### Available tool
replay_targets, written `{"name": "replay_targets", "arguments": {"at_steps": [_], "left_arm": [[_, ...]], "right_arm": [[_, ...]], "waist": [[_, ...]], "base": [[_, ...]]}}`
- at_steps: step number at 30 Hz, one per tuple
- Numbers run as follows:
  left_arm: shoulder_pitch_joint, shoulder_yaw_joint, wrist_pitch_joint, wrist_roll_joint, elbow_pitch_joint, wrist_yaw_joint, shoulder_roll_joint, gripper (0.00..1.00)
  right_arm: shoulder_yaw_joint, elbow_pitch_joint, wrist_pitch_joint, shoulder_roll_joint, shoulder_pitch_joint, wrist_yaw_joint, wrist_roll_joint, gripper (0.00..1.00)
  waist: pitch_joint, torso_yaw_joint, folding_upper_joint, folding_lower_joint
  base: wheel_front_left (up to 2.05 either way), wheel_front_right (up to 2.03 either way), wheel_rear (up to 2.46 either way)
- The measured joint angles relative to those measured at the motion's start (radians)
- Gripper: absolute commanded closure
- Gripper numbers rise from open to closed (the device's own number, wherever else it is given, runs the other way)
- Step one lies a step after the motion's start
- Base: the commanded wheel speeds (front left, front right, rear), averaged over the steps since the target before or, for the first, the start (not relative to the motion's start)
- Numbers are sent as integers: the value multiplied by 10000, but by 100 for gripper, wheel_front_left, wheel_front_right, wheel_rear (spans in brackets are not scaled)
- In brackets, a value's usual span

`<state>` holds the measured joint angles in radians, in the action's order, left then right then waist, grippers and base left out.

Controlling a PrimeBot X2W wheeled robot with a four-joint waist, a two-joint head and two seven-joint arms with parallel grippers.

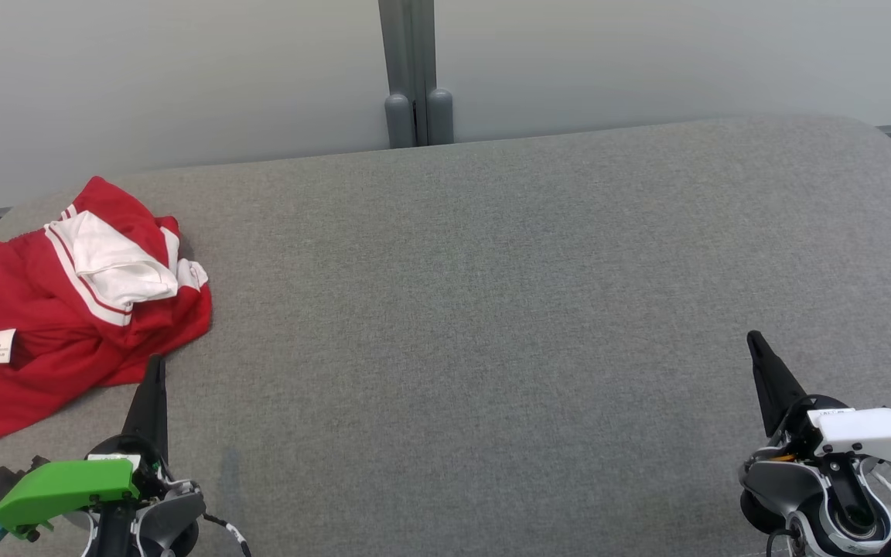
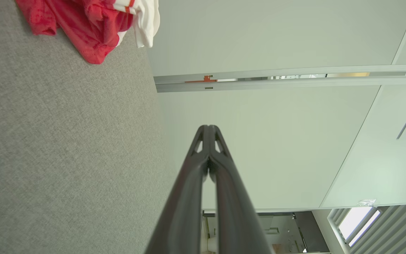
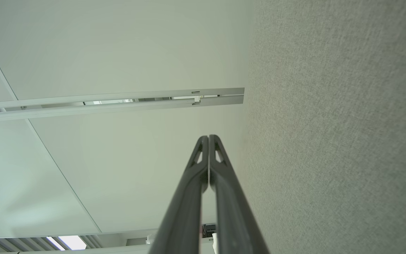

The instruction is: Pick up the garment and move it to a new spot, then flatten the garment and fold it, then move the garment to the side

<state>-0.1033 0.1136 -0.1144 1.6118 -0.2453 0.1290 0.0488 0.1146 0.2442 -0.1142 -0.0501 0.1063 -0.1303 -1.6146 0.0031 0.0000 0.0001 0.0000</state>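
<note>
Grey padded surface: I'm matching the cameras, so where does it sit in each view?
Head view: the grey padded surface spans the lower two thirds.
Left wrist view: it covers the left side.
Right wrist view: it covers the right side.
Shared landmark: the grey wall post, meeting the surface's far edge.

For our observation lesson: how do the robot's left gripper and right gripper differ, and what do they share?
The left gripper carries a green cover; the right gripper a white cover. The left gripper's tip is close to the red garment; the right gripper is far from it, over bare grey surface. Both are shut and hold nothing.
</note>
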Motion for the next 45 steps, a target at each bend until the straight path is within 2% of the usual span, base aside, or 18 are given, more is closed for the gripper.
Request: {"name": "replay_targets", "arguments": {"at_steps": [45], "left_arm": [[0, 0, 0, 0, 0, 0, 0, 100]], "right_arm": [[0, 2, 0, 0, 1, 0, 0, 100]], "waist": [[0, 0, 0, 0]], "base": [[0, 0, 0]]}}
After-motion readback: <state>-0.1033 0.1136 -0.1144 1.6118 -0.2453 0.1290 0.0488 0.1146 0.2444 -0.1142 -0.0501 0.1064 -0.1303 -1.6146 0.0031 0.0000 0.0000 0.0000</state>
